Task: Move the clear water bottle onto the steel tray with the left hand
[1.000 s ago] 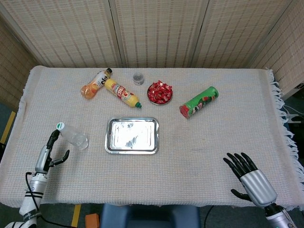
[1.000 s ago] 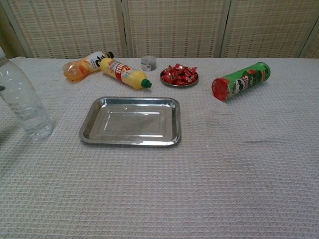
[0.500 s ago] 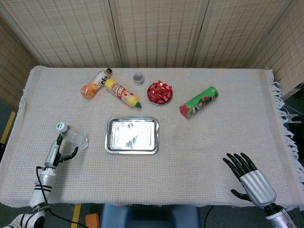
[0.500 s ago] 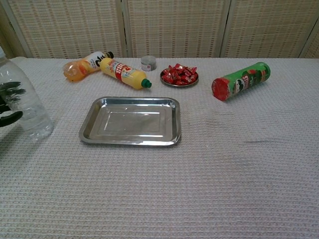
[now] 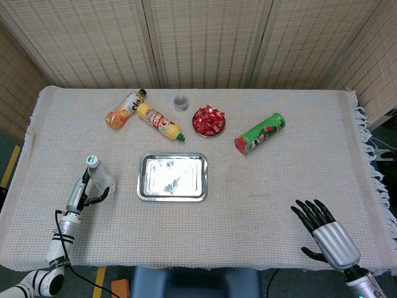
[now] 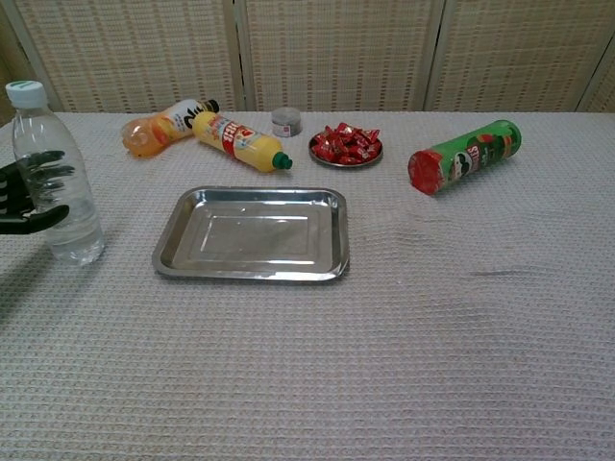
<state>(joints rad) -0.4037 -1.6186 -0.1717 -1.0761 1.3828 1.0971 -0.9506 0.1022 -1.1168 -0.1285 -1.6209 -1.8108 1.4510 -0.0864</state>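
The clear water bottle [image 5: 103,180] [image 6: 63,213] stands upright with a green-rimmed white cap, left of the steel tray [image 5: 141,186] [image 6: 250,271] and apart from it. My left hand [image 5: 81,192] [image 6: 26,193] grips the bottle from its left side, fingers [image 6: 48,173] wrapped behind it and the thumb lower down across the front. The tray holds nothing. Only the head view shows my right hand [image 5: 327,231], which hovers over the table's near right corner with its fingers spread and holds nothing.
Behind the tray lie an orange juice bottle [image 5: 124,109] and a yellow bottle [image 5: 160,121]. Near them stand a small grey can [image 5: 180,102] and a dish of red candies [image 5: 208,121]. A green crisp tube [image 5: 260,133] lies at the back right.
My left hand has come in from the left and closed around the bottle. Bottle and hand have shifted right, toward the tray. The right hand has not moved.
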